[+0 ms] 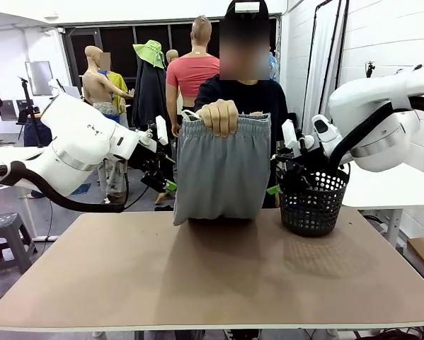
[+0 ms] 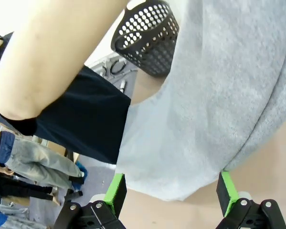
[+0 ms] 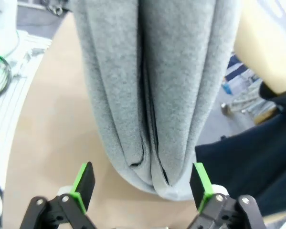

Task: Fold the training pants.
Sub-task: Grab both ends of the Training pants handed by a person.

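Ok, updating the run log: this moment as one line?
training pants: hanging doubled from person's hand | left claw: open, empty | right claw: open, empty | basket: on table

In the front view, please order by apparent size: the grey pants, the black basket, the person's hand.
Largest: the training pants.
Then the black mesh basket.
Smallest: the person's hand gripping them.

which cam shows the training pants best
The front view: the training pants appear whole there, folded and held up by the waistband in the person's hand. The left wrist view gives a close patch of the grey fabric; the right wrist view, the bottom end of the hanging folds.
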Available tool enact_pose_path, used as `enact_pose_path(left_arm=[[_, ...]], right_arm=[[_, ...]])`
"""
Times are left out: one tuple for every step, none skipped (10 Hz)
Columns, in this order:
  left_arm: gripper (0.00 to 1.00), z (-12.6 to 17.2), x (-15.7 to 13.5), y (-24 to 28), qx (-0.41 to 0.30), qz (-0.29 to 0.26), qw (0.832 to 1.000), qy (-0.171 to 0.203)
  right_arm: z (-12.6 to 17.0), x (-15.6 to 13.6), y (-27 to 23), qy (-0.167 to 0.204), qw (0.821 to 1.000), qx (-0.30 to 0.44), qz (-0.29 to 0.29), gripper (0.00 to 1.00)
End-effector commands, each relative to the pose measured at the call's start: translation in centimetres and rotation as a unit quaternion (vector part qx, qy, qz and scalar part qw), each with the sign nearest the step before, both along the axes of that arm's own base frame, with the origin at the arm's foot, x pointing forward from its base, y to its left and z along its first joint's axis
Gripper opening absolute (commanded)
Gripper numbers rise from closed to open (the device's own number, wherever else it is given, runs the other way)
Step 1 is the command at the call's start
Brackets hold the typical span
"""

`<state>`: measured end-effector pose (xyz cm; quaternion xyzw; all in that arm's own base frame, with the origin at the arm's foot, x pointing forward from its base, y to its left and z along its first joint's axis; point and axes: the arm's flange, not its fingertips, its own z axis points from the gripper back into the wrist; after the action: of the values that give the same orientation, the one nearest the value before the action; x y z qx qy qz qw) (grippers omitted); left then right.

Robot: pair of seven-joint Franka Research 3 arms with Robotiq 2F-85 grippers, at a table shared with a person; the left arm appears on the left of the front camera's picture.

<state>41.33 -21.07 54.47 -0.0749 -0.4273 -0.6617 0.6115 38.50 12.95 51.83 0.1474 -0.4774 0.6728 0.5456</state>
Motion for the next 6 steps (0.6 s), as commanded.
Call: enact_pose_path(left_arm=[[1.0, -1.48, 0.74, -0.3, -0.037, -0.043, 0.998, 0.006], [1.0, -1.6, 0.66, -0.56, -0.037, -0.082, 0.996, 0.024], [1.0, -1.58, 0.27, -0.49, -0.027, -0.102, 0.993, 0.044], [1.0, -1.47, 0.14, -0.16, 0.002, -0.085, 0.996, 0.04], [1.0, -1.22, -0.02, 0.14, 0.021, -0.066, 0.997, 0.035], [1.0, -0.96, -0.26, 0.36, 0.03, -0.055, 0.998, 0.032]], right_arm=[[-1.37, 0.88, -0.09, -0.002, 0.999, 0.03, 0.03, 1.0], [-1.43, 1.03, -0.19, 0.003, 0.999, 0.036, 0.028, 1.0], [-1.4, 0.95, -0.19, 0.003, 0.999, 0.039, 0.029, 1.0], [-1.39, 0.98, -0.18, 0.004, 0.998, 0.043, 0.035, 1.0], [-1.43, 1.04, -0.09, 0.005, 0.998, 0.041, 0.038, 1.0], [-1.34, 0.95, -0.06, 0.004, 0.999, 0.037, 0.039, 1.0]])
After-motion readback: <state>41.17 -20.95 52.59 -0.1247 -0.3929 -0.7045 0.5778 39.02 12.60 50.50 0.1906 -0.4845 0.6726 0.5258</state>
